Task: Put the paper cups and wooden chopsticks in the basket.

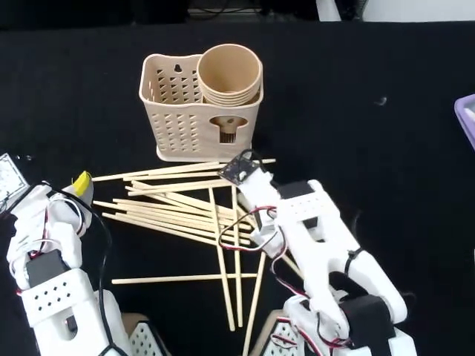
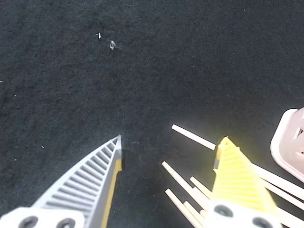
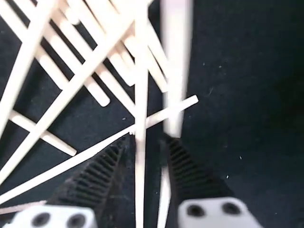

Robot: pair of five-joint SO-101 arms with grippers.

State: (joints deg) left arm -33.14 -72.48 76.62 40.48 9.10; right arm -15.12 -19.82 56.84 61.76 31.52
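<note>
A beige slotted basket (image 1: 185, 119) stands at the back centre, with a stack of paper cups (image 1: 230, 74) upright in its right part. Several wooden chopsticks (image 1: 178, 211) lie criss-crossed on the black cloth in front of it. My left gripper (image 2: 168, 140) is open at the left ends of the chopsticks (image 2: 190, 135), its yellow finger (image 1: 82, 183) over them, nothing between its fingers. My right gripper (image 3: 144, 142) hangs low over the pile's right side, fingers only narrowly apart astride a chopstick (image 3: 140, 109) that lies lengthwise between them. A corner of the basket (image 2: 289, 142) shows nearby.
A purple object (image 1: 467, 119) sits at the right edge and a white card (image 1: 9, 176) at the left edge. The right arm (image 1: 319, 245) covers the chopsticks' right ends. Black cloth stretches to the right of the basket.
</note>
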